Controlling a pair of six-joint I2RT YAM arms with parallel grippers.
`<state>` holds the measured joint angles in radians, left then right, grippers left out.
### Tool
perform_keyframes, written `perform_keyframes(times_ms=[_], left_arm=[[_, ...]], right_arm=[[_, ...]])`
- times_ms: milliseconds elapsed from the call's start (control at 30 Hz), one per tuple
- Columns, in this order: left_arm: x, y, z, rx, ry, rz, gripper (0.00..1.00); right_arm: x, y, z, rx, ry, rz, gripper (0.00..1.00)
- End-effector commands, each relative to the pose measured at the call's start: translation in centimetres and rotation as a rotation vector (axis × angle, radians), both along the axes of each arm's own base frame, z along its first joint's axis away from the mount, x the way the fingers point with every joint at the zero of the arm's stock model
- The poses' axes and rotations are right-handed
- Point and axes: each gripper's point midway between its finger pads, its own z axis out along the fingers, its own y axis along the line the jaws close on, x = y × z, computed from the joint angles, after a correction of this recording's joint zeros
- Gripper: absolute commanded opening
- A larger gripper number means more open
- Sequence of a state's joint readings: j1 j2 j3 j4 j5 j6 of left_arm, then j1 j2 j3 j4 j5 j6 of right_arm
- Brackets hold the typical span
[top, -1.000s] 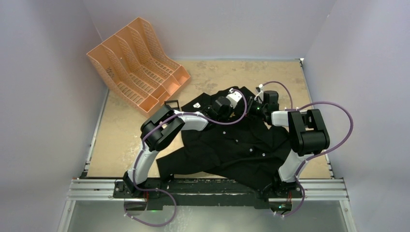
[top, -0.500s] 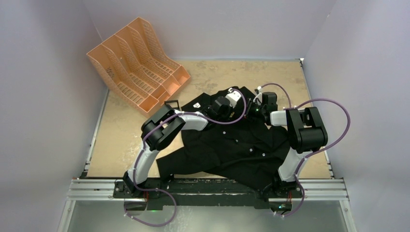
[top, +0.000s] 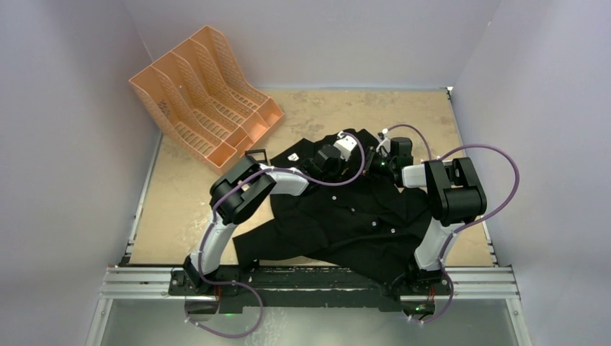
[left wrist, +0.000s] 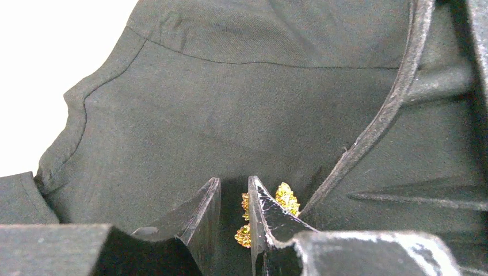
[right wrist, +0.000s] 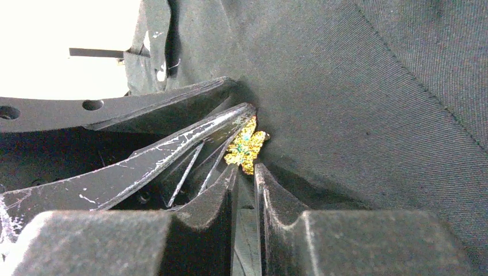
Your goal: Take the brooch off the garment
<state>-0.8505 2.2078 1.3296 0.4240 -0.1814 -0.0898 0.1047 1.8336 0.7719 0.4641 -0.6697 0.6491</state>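
Observation:
The garment, a black shirt with small white buttons, lies spread on the table. Both grippers meet at its collar end. My left gripper comes in from the left and my right gripper from the right. In the left wrist view the left gripper stands slightly open over dark fabric, and the gold leaf-shaped brooch shows partly behind its right finger. In the right wrist view the right gripper stands almost closed, with the lower tip of the brooch between its fingertips. The left gripper's scratched fingers lie just above.
An orange file rack lies tilted at the far left of the tan table. Grey walls close in on three sides. A metal rail runs along the near edge, holding both arm bases.
My right arm has crept slightly left toward the collar and its jaws have narrowed. The left arm and the shirt have stayed put.

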Motion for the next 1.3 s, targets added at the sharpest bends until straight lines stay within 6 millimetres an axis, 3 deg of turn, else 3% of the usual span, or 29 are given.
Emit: perform_keyframes(times_ms=[0,333,533,767,967,1267], left_arm=[[-0.7,0.1,1.5,-0.045,0.007,-0.013,0.24],[-1.1,1.4,4.5,-0.09,-0.041,0.018,0.33],[-0.9,1.3,3.8,-0.069,-0.033,0.022,0.34],[-0.8,2.6,3.8,-0.055,-0.035,0.06,0.33],[-1.3,3.1,2.6,-0.048,0.001,0.061,0.29],[-2.2,2.7,1.2,-0.074,0.048,0.043,0.27]], right_arm=[[0.8,0.7,1.9,0.04,-0.063,0.023,0.19],[1.2,0.9,1.9,0.053,-0.058,0.021,0.17],[1.0,0.6,1.0,0.02,-0.037,0.011,0.19],[0.3,0.0,0.3,-0.022,-0.018,-0.003,0.24],[-0.1,-0.1,-0.5,-0.036,0.002,0.004,0.25],[-0.4,1.8,-0.4,0.004,-0.003,0.079,0.25]])
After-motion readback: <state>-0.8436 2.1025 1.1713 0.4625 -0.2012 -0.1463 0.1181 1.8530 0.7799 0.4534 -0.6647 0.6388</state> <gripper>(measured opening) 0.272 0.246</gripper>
